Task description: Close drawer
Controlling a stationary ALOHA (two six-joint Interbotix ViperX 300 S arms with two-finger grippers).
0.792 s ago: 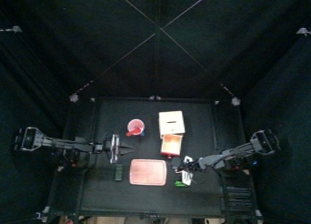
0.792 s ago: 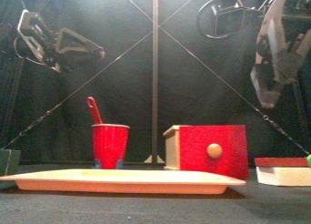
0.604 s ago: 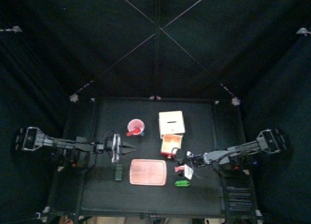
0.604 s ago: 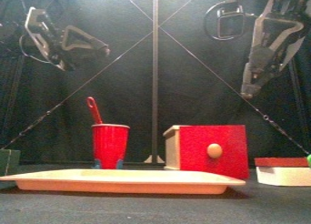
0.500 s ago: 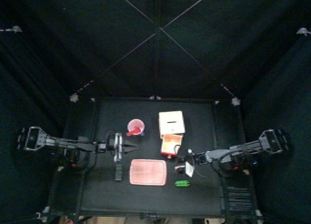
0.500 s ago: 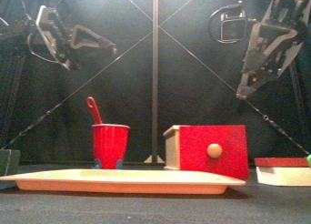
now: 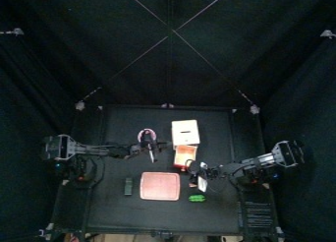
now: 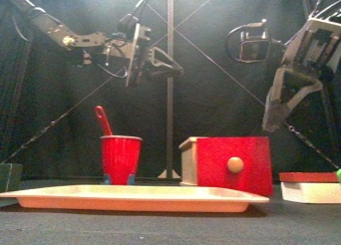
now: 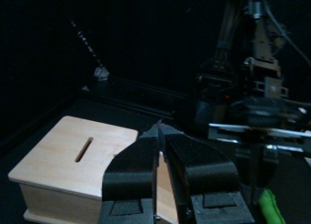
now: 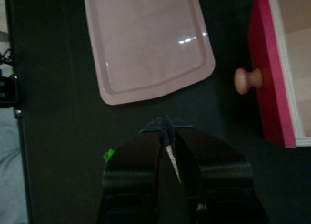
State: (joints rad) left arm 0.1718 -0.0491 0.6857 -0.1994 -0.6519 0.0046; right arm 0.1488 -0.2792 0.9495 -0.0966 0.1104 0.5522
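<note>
Small pale cream box cabinet with red-fronted drawer (image 8: 229, 163) is seen right of centre, pulled out, knob facing front. Right gripper (image 8: 276, 115) is held above the table beside it, jaws narrowly parted, empty, presumably for pushing. Left gripper (image 8: 138, 62) is raised upper left, shut, empty.

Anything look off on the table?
Only the drawer: its red front with the knob stands pulled out of the cream cabinet, not flush. Cup upright, pink tray flat, nothing spilled.
</note>
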